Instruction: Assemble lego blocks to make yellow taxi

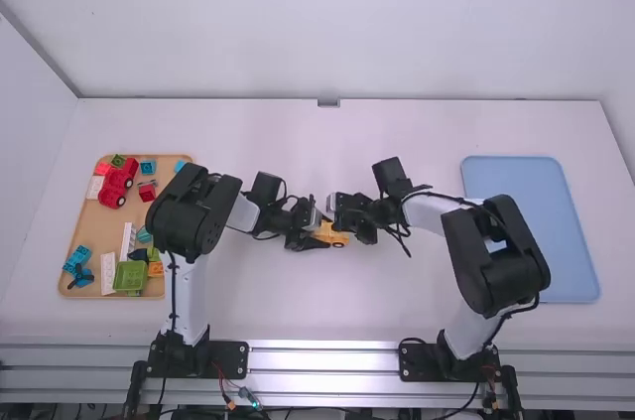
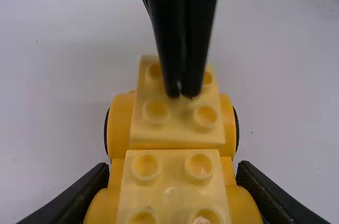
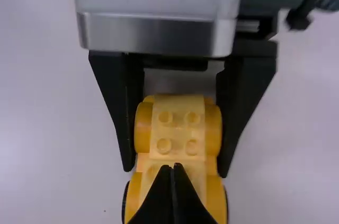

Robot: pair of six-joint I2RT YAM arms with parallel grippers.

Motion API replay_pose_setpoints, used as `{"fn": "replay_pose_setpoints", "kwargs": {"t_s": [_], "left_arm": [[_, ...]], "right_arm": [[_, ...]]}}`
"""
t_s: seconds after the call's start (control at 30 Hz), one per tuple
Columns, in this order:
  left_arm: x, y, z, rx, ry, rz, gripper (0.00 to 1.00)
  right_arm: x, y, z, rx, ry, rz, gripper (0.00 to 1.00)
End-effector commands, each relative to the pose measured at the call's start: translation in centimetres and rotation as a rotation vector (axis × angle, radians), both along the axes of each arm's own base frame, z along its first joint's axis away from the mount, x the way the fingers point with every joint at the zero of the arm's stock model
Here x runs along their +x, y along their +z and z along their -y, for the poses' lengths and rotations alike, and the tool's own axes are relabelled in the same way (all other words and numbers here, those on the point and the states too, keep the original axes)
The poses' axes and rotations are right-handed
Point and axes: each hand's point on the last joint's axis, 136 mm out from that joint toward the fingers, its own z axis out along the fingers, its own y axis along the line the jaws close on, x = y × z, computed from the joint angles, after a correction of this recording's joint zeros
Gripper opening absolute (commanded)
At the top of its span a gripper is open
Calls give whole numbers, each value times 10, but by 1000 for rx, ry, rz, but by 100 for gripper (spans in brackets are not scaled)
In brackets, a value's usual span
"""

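Pretty sure that's a robotics lab. Two robot arms (image 1: pixel 190 213) mounted at the white table's (image 1: pixel 298 142) near edge, metal rails (image 1: pixel 322 360) and loose wires (image 1: pixel 229 399) there too.

On the tabletop (image 1: pixel 298 311), off to the left, a tan tray (image 1: pixel 89 226) holds a red wheeled toy (image 1: pixel 117 182), a green block (image 1: pixel 129 276), blue blocks (image 1: pixel 147 167) and white pieces (image 1: pixel 108 272) (quite a jumble). A light-blue tray (image 1: pixel 516 177) lies at the right.
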Motion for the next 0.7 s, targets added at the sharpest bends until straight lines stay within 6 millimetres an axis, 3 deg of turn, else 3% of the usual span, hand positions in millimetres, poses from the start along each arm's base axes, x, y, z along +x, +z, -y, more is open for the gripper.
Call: {"fn": "replay_pose_setpoints", "kwargs": {"t_s": [0.0,0.33,0.53,0.67], "left_arm": [[1,-12,-6,50,40,-38,36],[1,-12,-6,50,40,-37,33],[1,-12,-6,50,40,-37,33],[2,-11,-6,49,41,-34,33]], "right_arm": [[2,-18,8,-76,-55,-40,0],[3,-29,11,-84,-70,-72,0],[-14,-49,29,-241,-48,-90,0],[-11,-61,37,-319,-110,-69,0]]}}
